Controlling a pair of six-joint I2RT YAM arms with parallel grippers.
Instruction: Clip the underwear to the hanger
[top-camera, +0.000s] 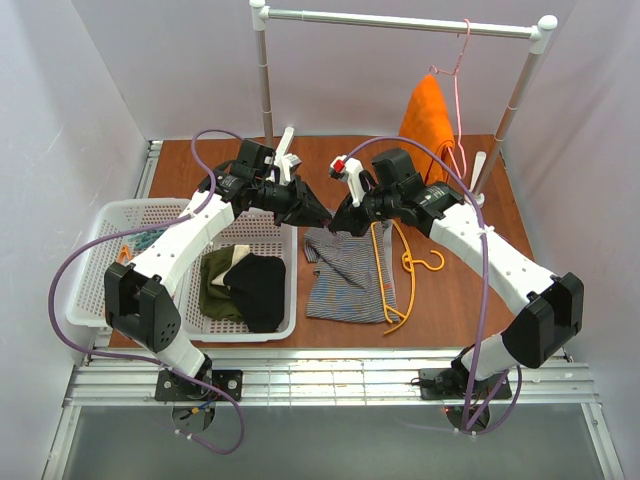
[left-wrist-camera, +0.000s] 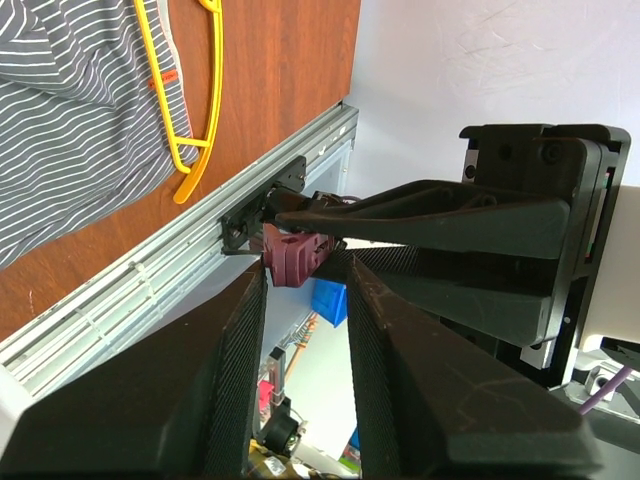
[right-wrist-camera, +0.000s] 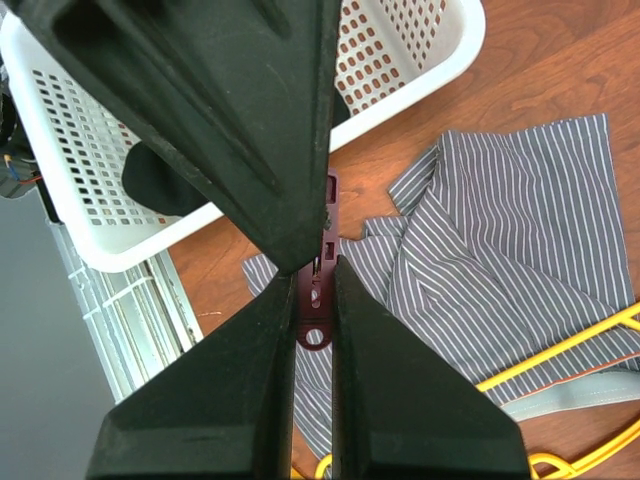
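over mid-table right gripper (right-wrist-camera: 316, 275) pinches a small maroon plastic clip (right-wrist-camera: 316, 330), left gripper (left-wrist-camera: 306, 275) part-spread round it, grip unclear, likely handover; grey striped underwear (top-camera: 345, 280) lies below, yellow plastic hanger (top-camera: 386, 290) overlapping.

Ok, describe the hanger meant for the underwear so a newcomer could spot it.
On the brown table, right of the white basket, grey striped underwear lies flat. The hanger lies across its right edge. It is yellow plastic, down on the table; the other hanger is thin pink wire, up on the rail with an orange cloth.
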